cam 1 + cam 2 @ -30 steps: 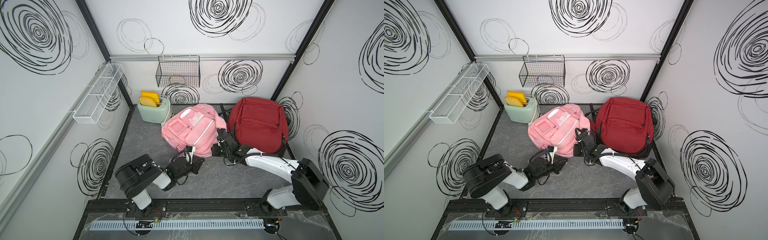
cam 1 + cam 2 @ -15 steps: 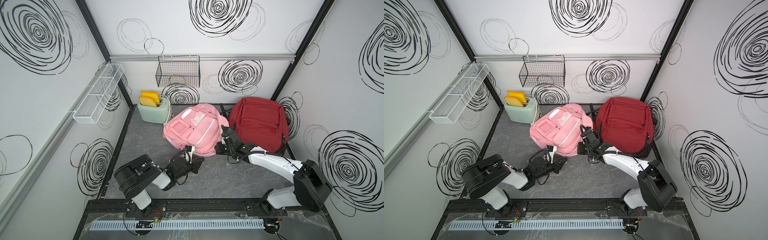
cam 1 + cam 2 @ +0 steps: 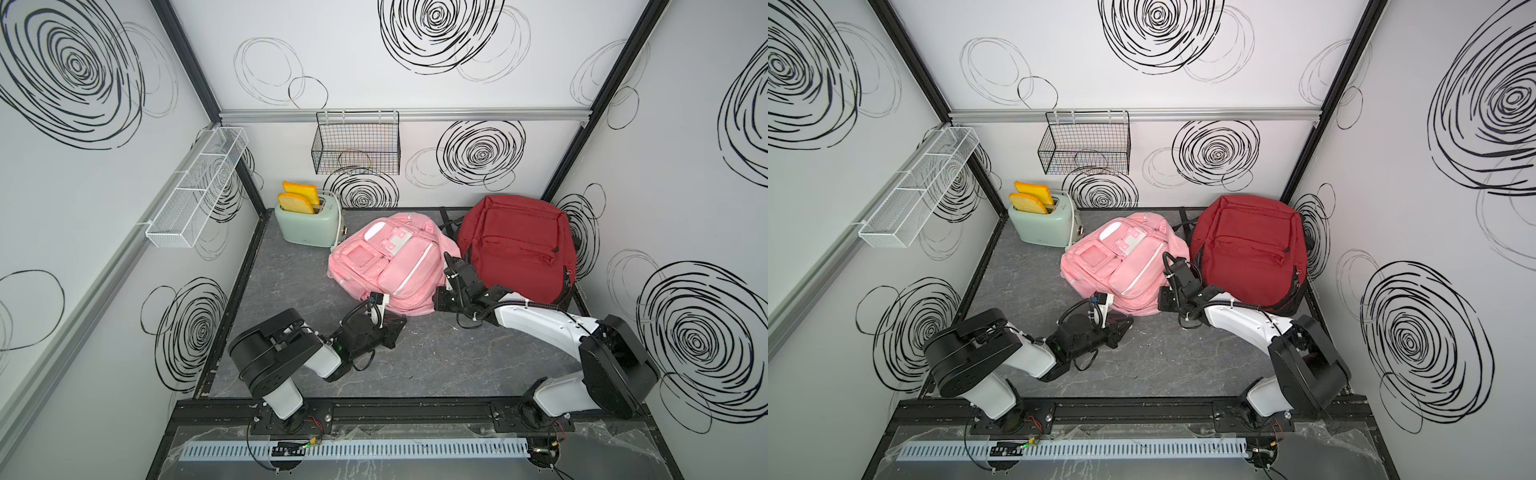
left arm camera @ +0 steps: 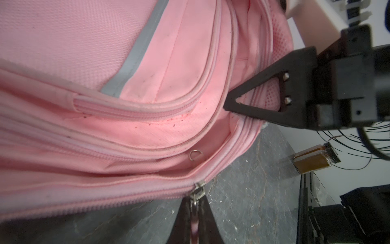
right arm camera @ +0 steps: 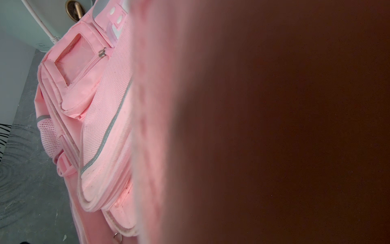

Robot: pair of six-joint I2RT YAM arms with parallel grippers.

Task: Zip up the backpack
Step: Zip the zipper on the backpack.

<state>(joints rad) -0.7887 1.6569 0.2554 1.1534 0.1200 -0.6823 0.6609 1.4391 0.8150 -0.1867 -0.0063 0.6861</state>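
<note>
Pink backpack lay mid-bench, just left of the red backpack. Your right gripper looked clamped tight on fabric at the pink backpack's right side, bracing it. Your left gripper was closed on the zipper pull at the bag's near edge. Step in hand, I'd say: running the main zip shut. Couldn't tell how much track stayed open. Next move likely calls for pulling along the track's curve, with the fabric kept taut.
</note>
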